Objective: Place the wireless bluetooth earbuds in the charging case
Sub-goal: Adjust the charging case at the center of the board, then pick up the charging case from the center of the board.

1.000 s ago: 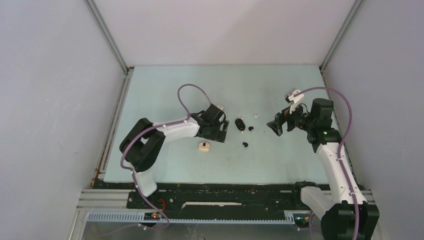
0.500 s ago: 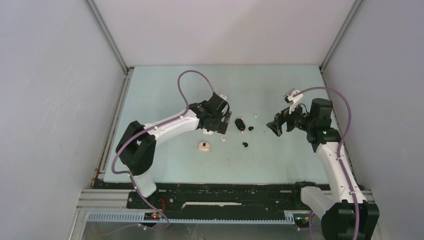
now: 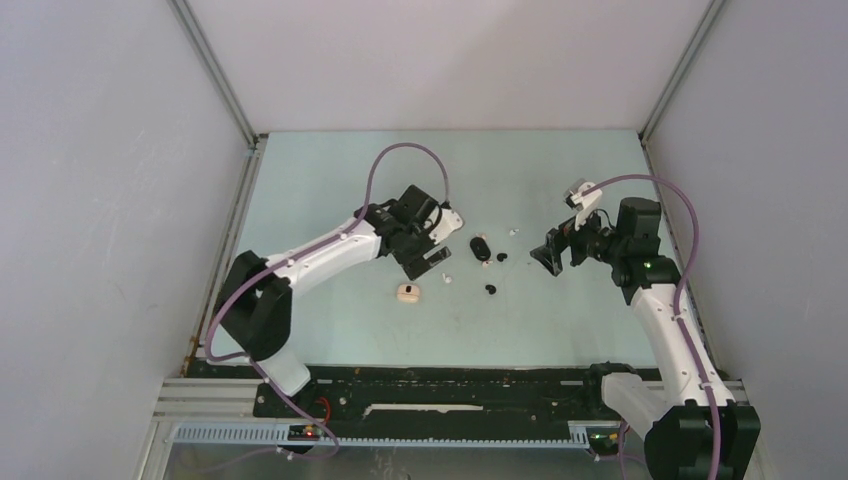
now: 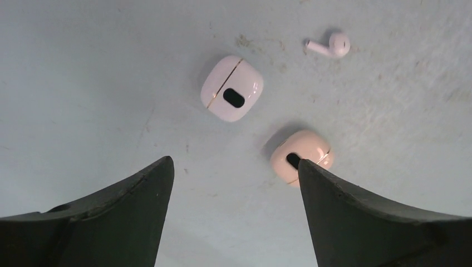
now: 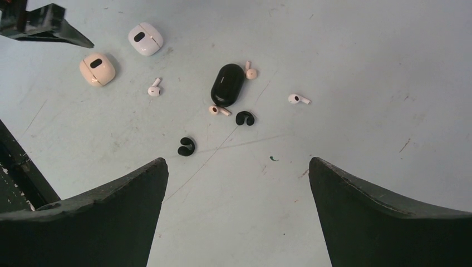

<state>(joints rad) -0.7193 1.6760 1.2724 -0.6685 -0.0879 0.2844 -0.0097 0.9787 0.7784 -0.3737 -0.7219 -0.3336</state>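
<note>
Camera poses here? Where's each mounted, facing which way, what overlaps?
Top external: above and behind the bases, looking down on the table; both arms, left claw, right claw show.
Left wrist: on the left arm, pointing down at the white case and beige case; own open fingers frame them.
Right wrist: on the right arm, facing the black case and earbuds; own open fingers show.
Shared: both wrist views show the white case and beige case.

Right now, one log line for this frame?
left fingers open, empty | right fingers open, empty | earbuds loose on table | white case, black case shut
</note>
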